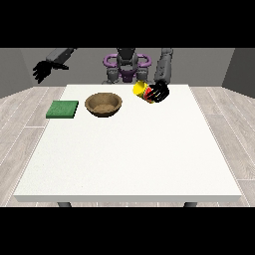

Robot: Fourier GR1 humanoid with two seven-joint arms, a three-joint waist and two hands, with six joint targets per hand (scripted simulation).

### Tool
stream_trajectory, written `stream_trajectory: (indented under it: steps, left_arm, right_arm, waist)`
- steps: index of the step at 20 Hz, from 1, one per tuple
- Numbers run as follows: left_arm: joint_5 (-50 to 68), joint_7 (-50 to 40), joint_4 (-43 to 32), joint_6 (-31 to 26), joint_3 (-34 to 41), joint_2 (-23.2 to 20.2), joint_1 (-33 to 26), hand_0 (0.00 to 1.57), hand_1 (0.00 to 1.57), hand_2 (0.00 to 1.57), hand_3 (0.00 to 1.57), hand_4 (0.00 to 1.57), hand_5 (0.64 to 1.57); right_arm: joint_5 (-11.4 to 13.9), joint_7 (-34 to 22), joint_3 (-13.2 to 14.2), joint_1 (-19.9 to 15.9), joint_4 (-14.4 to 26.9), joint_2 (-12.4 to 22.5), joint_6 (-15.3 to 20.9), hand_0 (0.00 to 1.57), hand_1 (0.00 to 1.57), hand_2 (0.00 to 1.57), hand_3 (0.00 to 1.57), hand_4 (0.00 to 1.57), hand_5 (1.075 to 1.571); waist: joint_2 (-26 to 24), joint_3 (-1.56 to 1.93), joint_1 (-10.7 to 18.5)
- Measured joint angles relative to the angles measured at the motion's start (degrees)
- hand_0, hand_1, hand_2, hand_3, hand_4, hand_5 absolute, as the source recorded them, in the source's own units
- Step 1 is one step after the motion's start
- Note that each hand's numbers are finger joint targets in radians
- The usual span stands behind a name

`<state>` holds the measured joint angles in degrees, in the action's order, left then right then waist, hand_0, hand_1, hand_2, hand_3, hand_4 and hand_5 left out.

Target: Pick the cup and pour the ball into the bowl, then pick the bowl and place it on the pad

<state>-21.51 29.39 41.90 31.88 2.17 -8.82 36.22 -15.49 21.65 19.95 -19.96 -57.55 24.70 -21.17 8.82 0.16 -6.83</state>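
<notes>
White table (pixel 124 159) on plank floor — left hand (pixel 159 92) wraps tilted cup (pixel 141 89).

my white table (pixel 129 164) stands on a pale wood-plank floor (pixel 25 114), with plain grey walls (pixel 20 64) behind it.

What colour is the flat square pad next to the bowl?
Green. The pad lies flat on the white table, seen in the front view, its only view.
</notes>
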Motion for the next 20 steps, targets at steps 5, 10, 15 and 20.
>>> stream_trajectory:
  steps: [5,10,15,20]
  left_arm:
    - [-8.89,-11.07,1.18,0.60,-7.51,1.79,1.04,1.38,1.38,1.57,1.57,1.14,1.567]
    - [-16.14,-19.55,3.94,0.09,-12.90,4.56,0.71,1.37,1.37,1.57,1.57,1.14,1.566]
    - [-24.79,-27.63,4.73,0.04,-17.36,5.92,2.15,1.28,1.28,1.57,1.57,1.00,1.569]
    - [-32.37,-35.04,5.36,-1.62,-21.99,7.20,3.78,0.82,0.82,1.57,1.56,0.88,1.571]
  right_arm:
    - [1.47,2.59,1.16,3.00,6.96,0.79,0.04,0.00,0.00,0.00,0.00,0.00,1.558]
    - [2.30,5.24,2.25,4.12,12.20,1.48,0.48,0.00,0.00,0.19,0.00,0.00,1.555]
    - [2.60,6.57,2.65,4.69,15.29,2.39,-0.40,0.00,0.00,0.00,0.00,0.00,1.552]
    - [2.95,7.39,2.47,4.59,17.11,1.97,-0.20,0.00,0.00,0.00,0.00,0.00,1.548]
  waist:
    - [-6.35,-0.03,4.58]
    - [-9.27,-0.07,8.13]
    - [-10.70,-0.08,9.19]
    - [-11.65,-0.11,8.86]
